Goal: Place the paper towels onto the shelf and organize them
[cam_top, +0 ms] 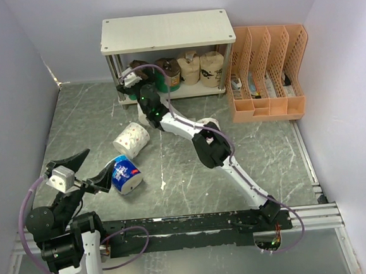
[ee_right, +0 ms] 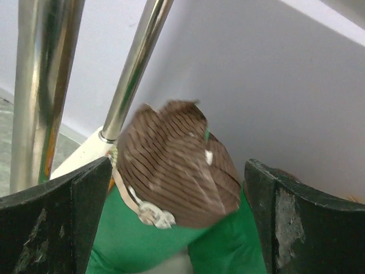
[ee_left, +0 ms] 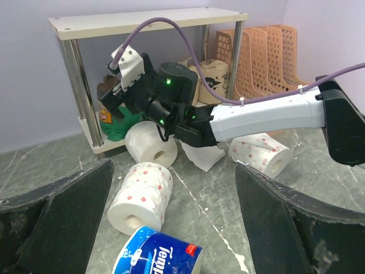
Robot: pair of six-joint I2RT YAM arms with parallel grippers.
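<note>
The shelf (cam_top: 165, 30) stands at the back. My right gripper (ee_right: 178, 171) reaches under its top board at the left end (cam_top: 128, 84). It is open, a finger on each side of a green-wrapped, brown-topped paper towel roll (ee_right: 171, 240) standing on the lower board (ee_left: 117, 123). More rolls stand on that board, two of them tan (cam_top: 212, 68). On the table lie a floral roll (cam_top: 131, 140), a blue-white wrapped roll (cam_top: 126, 174), a plain white roll (ee_left: 151, 142) with a loose sheet, and another floral roll (ee_left: 262, 151). My left gripper (cam_top: 94, 170) is open high above the table.
An orange perforated file organizer (cam_top: 267, 73) stands right of the shelf against the back wall. The right arm (cam_top: 209, 147) stretches diagonally across the marbled table. Walls close in the left, back and right sides.
</note>
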